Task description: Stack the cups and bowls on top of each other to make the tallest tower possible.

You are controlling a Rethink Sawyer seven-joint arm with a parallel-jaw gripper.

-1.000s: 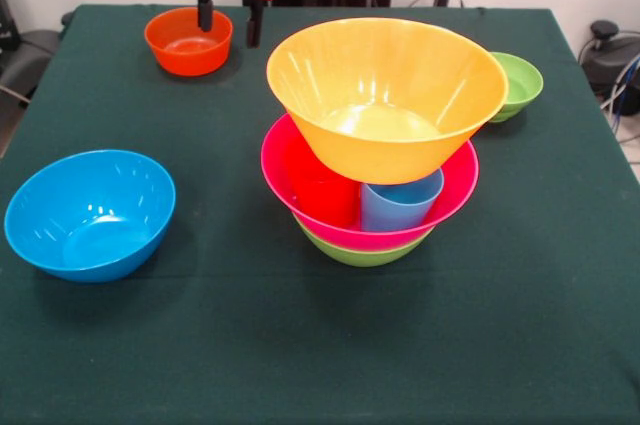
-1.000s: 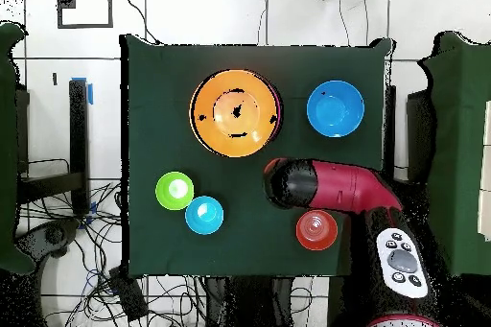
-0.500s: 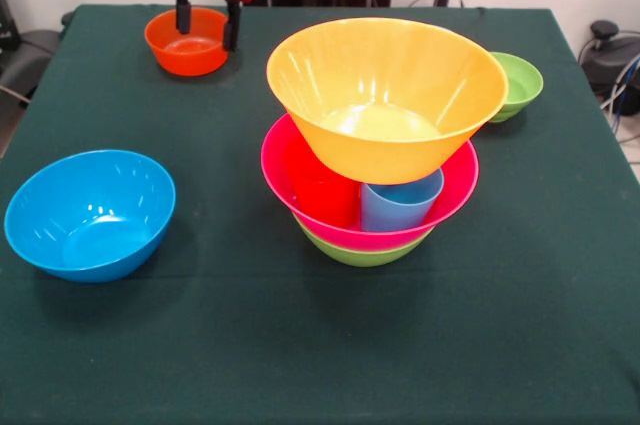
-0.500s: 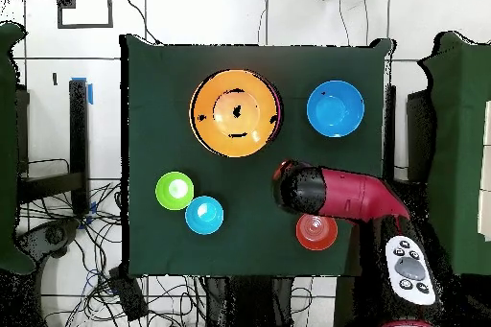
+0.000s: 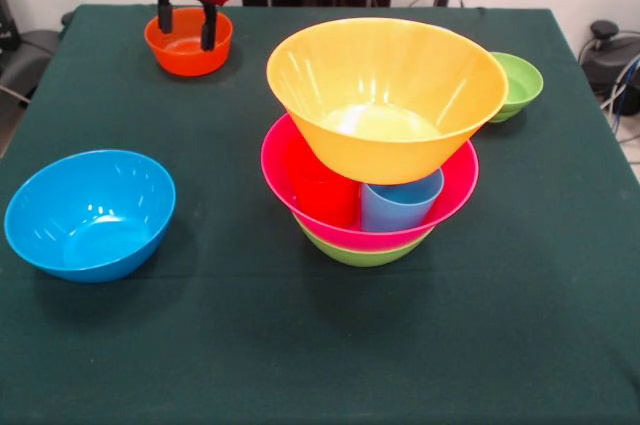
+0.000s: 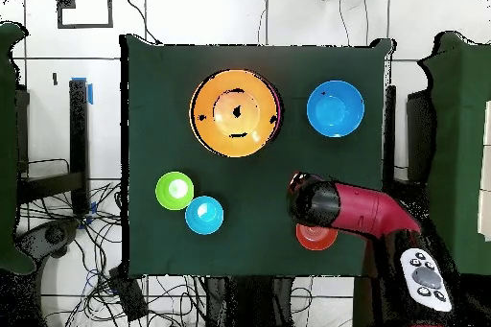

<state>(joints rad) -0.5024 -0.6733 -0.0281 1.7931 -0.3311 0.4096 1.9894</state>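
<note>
The tower stands mid-table: a green bowl at the bottom, then a pink bowl that holds a red cup and a light blue cup. A large yellow-orange bowl rests on the cups and shows from above as the yellow-orange bowl. My gripper is open and hangs over the small orange bowl with nothing in it. In the overhead view the arm covers only the upper part of that orange bowl.
A medium blue bowl sits alone at the left, seen from above as the blue bowl. A small green bowl stands at the right edge. From above, the small green bowl and a small blue bowl sit side by side.
The gripper has moved left in the front view, from beside the small orange bowl to over it. It stays open. The bowls and cups have not moved.
</note>
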